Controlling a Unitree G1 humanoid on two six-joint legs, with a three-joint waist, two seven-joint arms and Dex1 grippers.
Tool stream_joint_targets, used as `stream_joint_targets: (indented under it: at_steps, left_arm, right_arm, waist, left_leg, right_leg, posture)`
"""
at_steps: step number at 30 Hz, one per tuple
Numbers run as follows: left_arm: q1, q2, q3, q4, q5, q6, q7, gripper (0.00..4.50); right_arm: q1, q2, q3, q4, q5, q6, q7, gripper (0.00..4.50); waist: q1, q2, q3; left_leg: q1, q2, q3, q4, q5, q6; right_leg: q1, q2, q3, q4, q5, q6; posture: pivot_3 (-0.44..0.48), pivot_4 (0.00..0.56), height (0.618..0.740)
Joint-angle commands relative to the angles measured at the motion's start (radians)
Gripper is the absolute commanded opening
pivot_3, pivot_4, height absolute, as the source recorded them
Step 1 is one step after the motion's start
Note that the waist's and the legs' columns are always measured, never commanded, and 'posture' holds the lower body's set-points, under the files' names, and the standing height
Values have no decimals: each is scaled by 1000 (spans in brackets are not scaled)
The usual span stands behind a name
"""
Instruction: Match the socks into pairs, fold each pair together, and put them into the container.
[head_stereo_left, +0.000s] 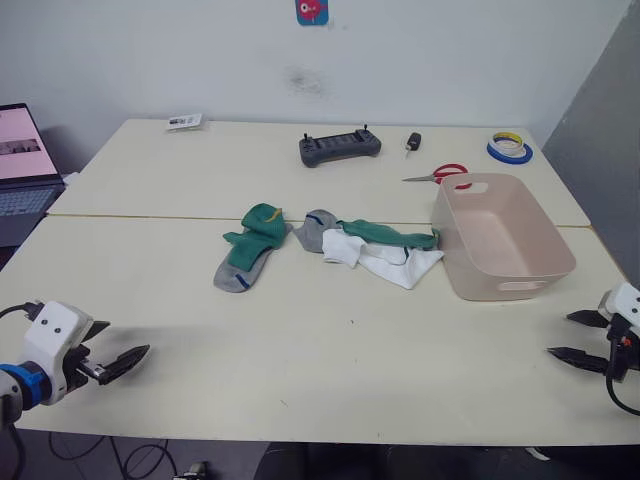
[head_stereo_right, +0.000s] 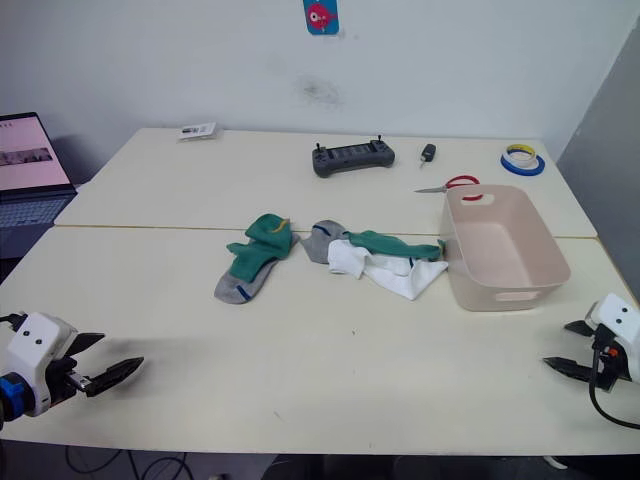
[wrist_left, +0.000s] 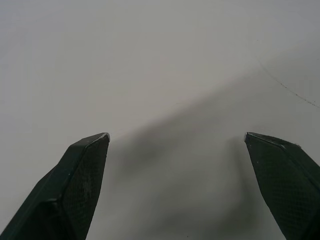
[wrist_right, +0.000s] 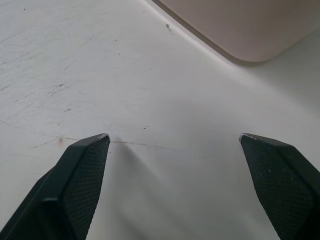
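Jaws spread wide; socks beside container.

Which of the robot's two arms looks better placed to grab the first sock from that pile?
Probably the left. The left gripper hangs open over the table's near edge, and the green sock on a grey sock lies toward its side. The right gripper, also open, sits beside the container.

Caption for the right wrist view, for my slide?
Open right gripper above the bare table, near a corner of the pink container.
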Motion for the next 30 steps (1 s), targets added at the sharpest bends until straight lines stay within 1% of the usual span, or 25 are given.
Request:
stream_joint_targets:
  at_steps: [1,4,7,11,13,26,30]
  left_arm:
    - [-2,14,17,14,-9,-44,-28,4500]
    - [-16,6,33,41,-41,-76,-75,4500]
    - [-40,-3,25,54,-48,-85,-69,4500]
    - [-55,-7,22,61,-100,-71,-119,4500]
    - [-59,-3,23,70,-103,-87,-130,4500]
    - [-76,-21,6,86,-108,-92,-135,4500]
    - [-87,-31,-3,81,-118,-76,-129,4500]
  right_arm:
    - [1,-7,-41,-21,5,-10,-13,4479]
    - [5,3,-53,-32,17,10,-33,4479]
    - [19,5,-61,-26,6,0,-52,4479]
    - [30,8,-71,-10,16,22,-58,4479]
    - [36,10,-76,-1,9,9,-66,4479]
    - [82,21,-104,-34,14,-20,-87,4479]
    - [109,35,-125,-92,25,-13,-92,4479]
  waist:
    - [0,0,0]
    - [0,0,0]
    - [0,0,0]
    - [1,0,0]
    - [0,0,0]
    - [0,0,0]
    - [0,0,0]
  left_leg:
    - [0,0,0,0,0,0]
    - [0,0,0,0,0,0]
    - [0,0,0,0,0,0]
    - [0,0,0,0,0,0]
    - [0,0,0,0,0,0]
    - [0,0,0,0,0,0]
    - [0,0,0,0,0,0]
  right_leg:
    - [0,0,0,0,0,0]
    - [0,0,0,0,0,0]
    - [0,0,0,0,0,0]
    - [0,0,0,0,0,0]
    - [0,0,0,0,0,0]
    - [0,0,0,0,0,0]
    - [0,0,0,0,0,0]
  posture:
    - [0,150,737]
    - [0,150,737]
    - [0,150,737]
    - [0,150,737]
    - [0,150,737]
    - [0,150,737]
    - [0,150,737]
